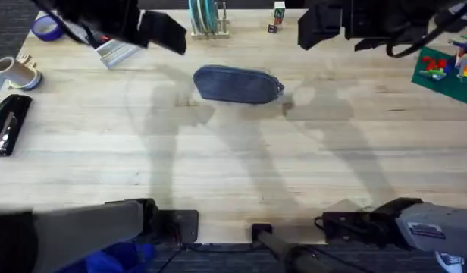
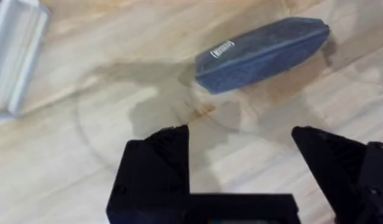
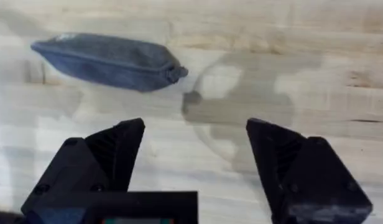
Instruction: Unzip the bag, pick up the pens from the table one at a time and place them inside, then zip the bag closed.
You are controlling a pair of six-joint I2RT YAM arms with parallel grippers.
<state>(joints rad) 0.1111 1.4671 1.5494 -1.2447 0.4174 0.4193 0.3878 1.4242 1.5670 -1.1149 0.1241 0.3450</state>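
Observation:
The blue-grey bag lies on its side on the table, a little beyond the middle. Its zipper looks closed, with the small dark pull tab at its right end. The pens are out of view. My left gripper hangs high over the far left of the table, open and holding nothing, with the bag ahead of its fingers. My right gripper hangs high over the far right, also open and holding nothing, and the bag lies to its left.
A black stapler and a tape roll sit at the left edge. A white ribbed object lies far left. A rack stands at the back and a green brick plate at the right.

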